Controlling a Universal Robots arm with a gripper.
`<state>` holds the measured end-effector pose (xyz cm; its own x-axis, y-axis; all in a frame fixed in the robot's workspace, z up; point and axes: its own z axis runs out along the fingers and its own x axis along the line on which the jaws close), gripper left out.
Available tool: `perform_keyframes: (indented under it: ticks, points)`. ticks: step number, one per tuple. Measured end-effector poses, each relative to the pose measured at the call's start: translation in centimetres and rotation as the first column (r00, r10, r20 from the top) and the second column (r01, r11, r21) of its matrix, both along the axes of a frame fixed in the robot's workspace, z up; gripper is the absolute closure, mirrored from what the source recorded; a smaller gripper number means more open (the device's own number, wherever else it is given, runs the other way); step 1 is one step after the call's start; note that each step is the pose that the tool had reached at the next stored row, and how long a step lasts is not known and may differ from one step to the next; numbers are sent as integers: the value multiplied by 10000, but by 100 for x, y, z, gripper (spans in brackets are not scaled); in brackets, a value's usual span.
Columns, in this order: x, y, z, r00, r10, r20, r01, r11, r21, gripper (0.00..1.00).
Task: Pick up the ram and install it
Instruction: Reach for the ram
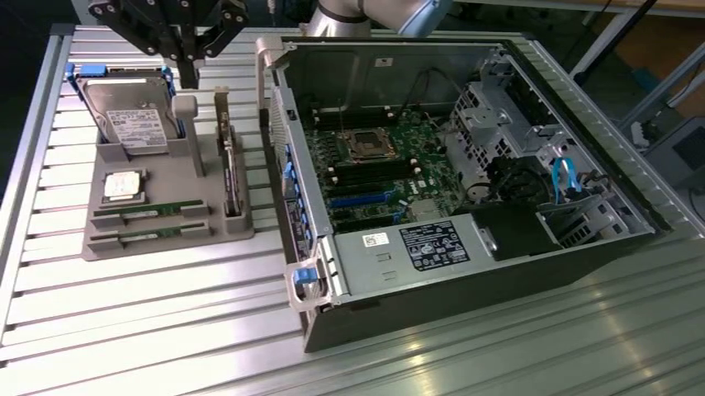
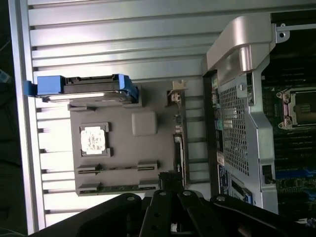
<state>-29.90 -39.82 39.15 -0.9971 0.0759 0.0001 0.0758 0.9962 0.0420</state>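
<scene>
Gripper [image 1: 188, 76]: fingers pressed together, pinching nothing, hanging high over the gray holder [image 1: 171, 183]. Two ram sticks sit in parallel slots at the holder's end farthest from the hard drive [image 1: 132, 111]: first ram stick [image 1: 149, 211], second ram stick [image 1: 151, 234] just beside it. Both untouched, well below the tool. Open computer case [image 1: 441, 299] stands on the exterior view's right.

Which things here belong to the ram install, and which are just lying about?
Job in hand: ram sticks, both lying in the gray holder; motherboard inside the open case; gripper, shut, above the holder.
Lying about: hard drive, processor chip, upright card.
</scene>
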Motion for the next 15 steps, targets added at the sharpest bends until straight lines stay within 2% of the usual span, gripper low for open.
perform_keyframes:
  ticks: [6,15]
  points:
    - [-212,0,-6,10000,0,0,0,10000,0,90]
    - [-447,0,-16,10000,0,0,0,10000,-1,90]
